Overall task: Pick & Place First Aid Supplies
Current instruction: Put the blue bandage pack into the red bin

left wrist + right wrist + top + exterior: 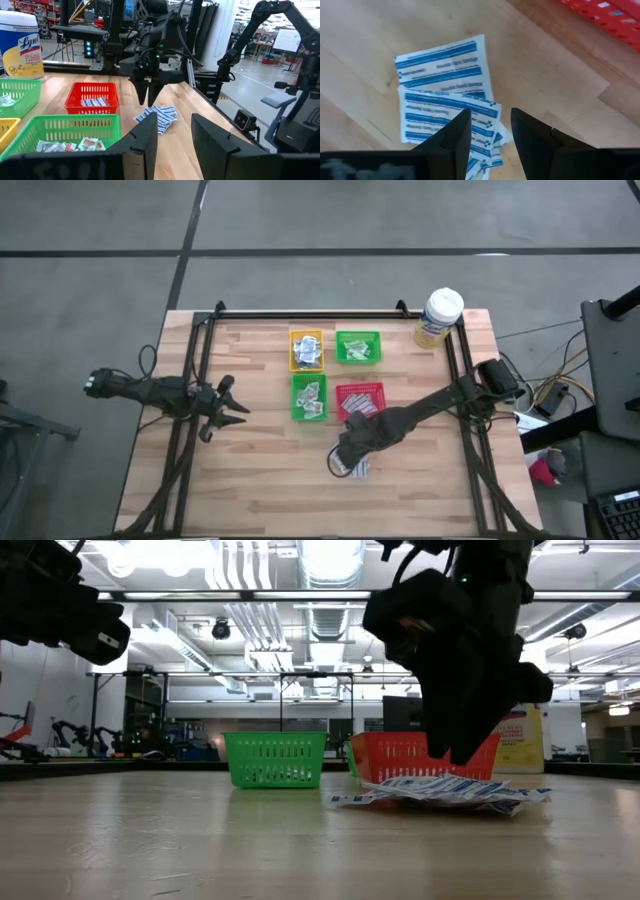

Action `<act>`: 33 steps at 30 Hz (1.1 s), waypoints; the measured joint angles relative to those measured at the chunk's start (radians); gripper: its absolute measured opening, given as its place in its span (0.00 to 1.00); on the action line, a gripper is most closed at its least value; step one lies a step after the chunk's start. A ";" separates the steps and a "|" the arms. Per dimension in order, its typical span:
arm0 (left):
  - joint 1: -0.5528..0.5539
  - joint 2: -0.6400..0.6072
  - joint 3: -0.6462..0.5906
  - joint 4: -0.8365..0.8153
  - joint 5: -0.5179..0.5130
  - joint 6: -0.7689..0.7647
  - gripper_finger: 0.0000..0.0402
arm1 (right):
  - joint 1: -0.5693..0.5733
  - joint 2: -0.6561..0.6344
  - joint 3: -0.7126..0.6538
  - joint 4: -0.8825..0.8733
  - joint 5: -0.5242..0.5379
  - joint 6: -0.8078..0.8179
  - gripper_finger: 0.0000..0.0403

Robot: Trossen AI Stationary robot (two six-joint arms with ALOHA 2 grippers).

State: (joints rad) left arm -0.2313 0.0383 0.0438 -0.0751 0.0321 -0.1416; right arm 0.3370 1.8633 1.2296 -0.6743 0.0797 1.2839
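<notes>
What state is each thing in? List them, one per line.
Blue-and-white packets: loose pile on the table, ungripped.
Right gripper: open, above the pile.
Left gripper: open, empty, waiting at table's left.
Red tray: holds packets.
Green trays: hold packets.
Yellow tray: holds packets.
Canister: upright, lidded.

Readable text: one brand name and one product name

The yellow canister (20, 46) bears a label reading "Lysol". The blue-and-white packets (445, 95) carry printed lines reading "Knuckle Fabric Bandage".
</notes>
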 joint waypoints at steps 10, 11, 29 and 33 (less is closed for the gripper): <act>0.000 0.000 0.000 0.002 0.000 -0.001 0.29 | -0.002 0.000 -0.031 0.010 -0.013 0.000 0.34; 0.000 0.000 0.000 0.003 0.000 -0.001 0.29 | -0.002 0.000 -0.033 0.013 -0.014 -0.001 0.34; 0.000 0.000 0.000 0.006 -0.001 -0.008 0.29 | -0.004 0.000 -0.073 0.122 -0.054 -0.037 0.29; 0.000 0.000 0.000 0.006 -0.004 -0.008 0.29 | -0.004 0.000 -0.074 0.135 -0.054 -0.046 0.29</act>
State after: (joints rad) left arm -0.2314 0.0383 0.0433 -0.0692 0.0284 -0.1499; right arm 0.3328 1.8633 1.1560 -0.5388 0.0257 1.2380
